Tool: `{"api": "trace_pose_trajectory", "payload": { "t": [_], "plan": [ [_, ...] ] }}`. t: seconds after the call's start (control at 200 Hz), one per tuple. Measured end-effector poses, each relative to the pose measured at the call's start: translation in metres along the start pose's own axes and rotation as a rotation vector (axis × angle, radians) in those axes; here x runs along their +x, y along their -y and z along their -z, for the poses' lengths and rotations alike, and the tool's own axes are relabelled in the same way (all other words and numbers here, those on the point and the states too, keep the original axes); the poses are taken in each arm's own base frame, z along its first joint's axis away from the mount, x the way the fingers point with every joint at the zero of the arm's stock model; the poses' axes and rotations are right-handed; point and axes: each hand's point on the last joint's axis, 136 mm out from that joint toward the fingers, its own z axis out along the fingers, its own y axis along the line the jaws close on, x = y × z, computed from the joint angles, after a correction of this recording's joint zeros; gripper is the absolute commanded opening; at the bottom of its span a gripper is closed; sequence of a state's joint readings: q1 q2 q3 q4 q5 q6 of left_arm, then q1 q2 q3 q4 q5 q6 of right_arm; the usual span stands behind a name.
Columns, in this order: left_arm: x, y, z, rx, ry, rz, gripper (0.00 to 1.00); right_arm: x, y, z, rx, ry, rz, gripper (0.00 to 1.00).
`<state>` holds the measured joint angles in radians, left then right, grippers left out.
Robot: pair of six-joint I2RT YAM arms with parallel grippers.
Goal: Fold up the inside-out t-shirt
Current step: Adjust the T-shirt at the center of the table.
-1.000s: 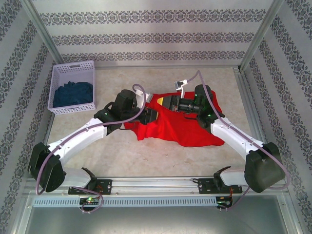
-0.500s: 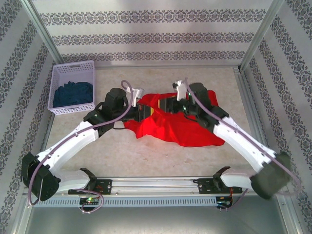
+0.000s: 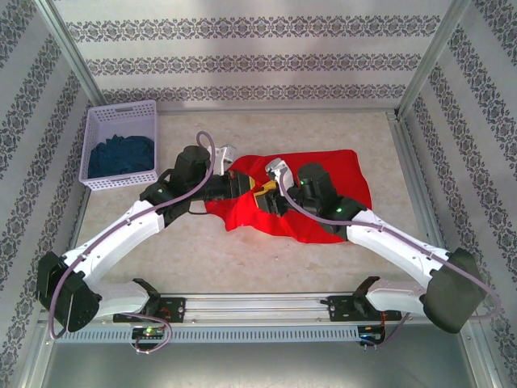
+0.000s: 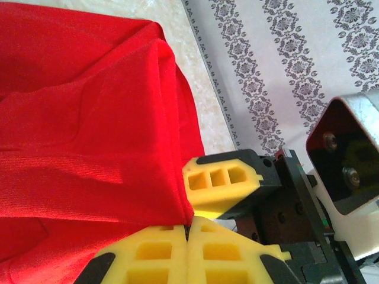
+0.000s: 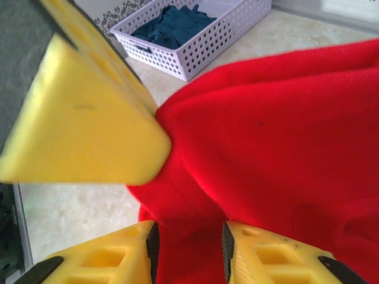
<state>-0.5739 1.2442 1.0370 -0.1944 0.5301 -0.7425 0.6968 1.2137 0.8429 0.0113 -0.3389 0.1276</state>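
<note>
The bright red soft cloth t-shirt (image 3: 327, 174) lies rumpled on the counter (image 3: 242, 259). The left tool (image 4: 187, 228) pinches a fold; the right tool (image 5: 189, 236) straddles a ridge, jaws partly apart. Grasping step: the right should clamp next, then both spread it.

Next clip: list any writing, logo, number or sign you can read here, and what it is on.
None can be read.
the inside-out t-shirt: plain red cloth, no print on the parts that show.
white basket: no label.
walls: dark ornamental bands, a pattern and not letters.
</note>
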Motion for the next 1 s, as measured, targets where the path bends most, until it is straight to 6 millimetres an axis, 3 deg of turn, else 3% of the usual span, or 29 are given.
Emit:
{"api": "trace_pose_trajectory", "payload": {
  "t": [0.155, 0.27, 0.33, 0.54, 0.585, 0.645, 0.695, 0.829, 0.999],
  "plan": [
    [0.002, 0.000, 0.000, 0.005, -0.008, 0.006, 0.00, -0.008, -0.002, -0.002, -0.012, 0.034, 0.017, 0.41],
    [0.004, -0.001, -0.001, 0.006, -0.013, 0.011, 0.00, -0.009, -0.001, -0.007, -0.016, 0.034, 0.025, 0.11],
    [0.004, -0.002, -0.001, 0.003, -0.013, 0.011, 0.00, -0.007, 0.000, -0.010, -0.018, 0.027, 0.027, 0.02],
    [0.001, -0.004, 0.000, -0.013, 0.005, 0.005, 0.00, -0.011, 0.001, -0.006, -0.017, 0.037, 0.040, 0.00],
    [-0.001, -0.005, 0.001, -0.021, 0.015, -0.004, 0.12, -0.013, 0.002, -0.002, -0.021, 0.046, 0.037, 0.00],
    [-0.004, -0.008, 0.004, -0.043, 0.037, -0.030, 0.36, -0.016, 0.002, 0.003, -0.033, 0.059, 0.029, 0.00],
    [-0.007, -0.011, 0.009, -0.067, 0.064, -0.051, 0.46, -0.018, 0.003, 0.007, -0.041, 0.068, 0.009, 0.00],
    [0.003, -0.018, 0.021, -0.077, 0.083, -0.090, 0.56, -0.023, 0.008, 0.013, -0.059, 0.089, -0.064, 0.00],
    [0.017, -0.023, 0.008, -0.036, 0.028, -0.111, 0.57, -0.032, 0.008, 0.017, -0.104, 0.115, -0.161, 0.00]
  ]
}}
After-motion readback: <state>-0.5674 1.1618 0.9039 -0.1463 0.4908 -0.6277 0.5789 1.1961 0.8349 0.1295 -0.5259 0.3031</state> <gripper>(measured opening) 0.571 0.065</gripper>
